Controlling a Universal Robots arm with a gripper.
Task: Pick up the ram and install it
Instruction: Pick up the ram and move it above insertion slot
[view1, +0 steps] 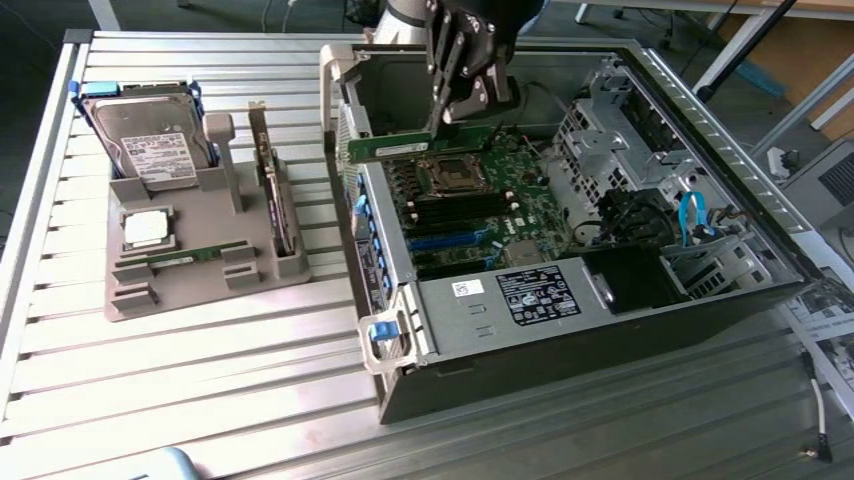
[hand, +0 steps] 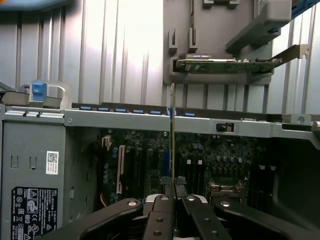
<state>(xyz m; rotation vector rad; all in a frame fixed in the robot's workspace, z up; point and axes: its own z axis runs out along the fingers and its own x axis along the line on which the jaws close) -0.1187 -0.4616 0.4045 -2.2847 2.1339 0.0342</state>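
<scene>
Slatted metal worktop with an open computer case on it. Gripper clamped on the ram, held level over the motherboard inside the case. Grey holder beside the case, toward the exterior view's left, with a second stick.

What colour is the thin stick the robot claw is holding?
Green; the ram shows clearest in the exterior view.
</scene>
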